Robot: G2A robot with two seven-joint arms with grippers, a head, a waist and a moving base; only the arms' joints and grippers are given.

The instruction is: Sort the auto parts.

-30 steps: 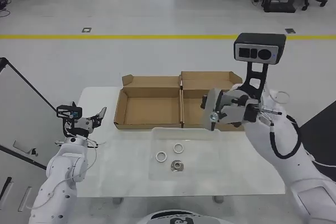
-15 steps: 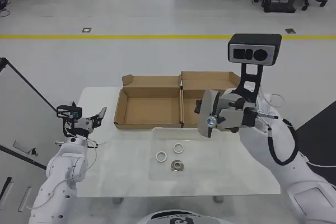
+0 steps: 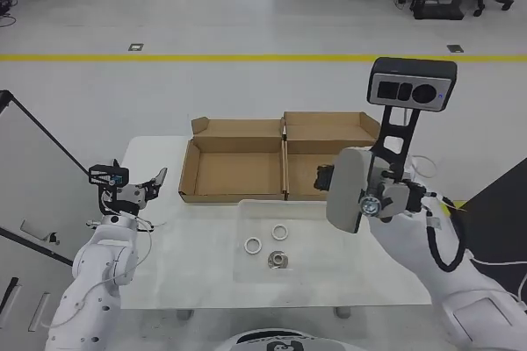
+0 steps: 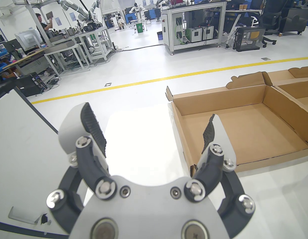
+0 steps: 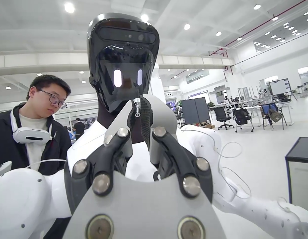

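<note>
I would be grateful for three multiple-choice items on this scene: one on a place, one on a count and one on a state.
1. Where do the two white rings lie?
A) on the floor
B) in the clear tray
C) on a chair

2. How many cardboard boxes stand on the table?
A) one
B) two
C) four

3. How is the left gripper?
A) open and empty
B) shut on a ring
C) shut on a box flap

Answers:
1 B: both rings lie inside the tray's walls.
2 B: two open boxes stand side by side behind the tray.
3 A: its fingers are spread with nothing between them.
</note>
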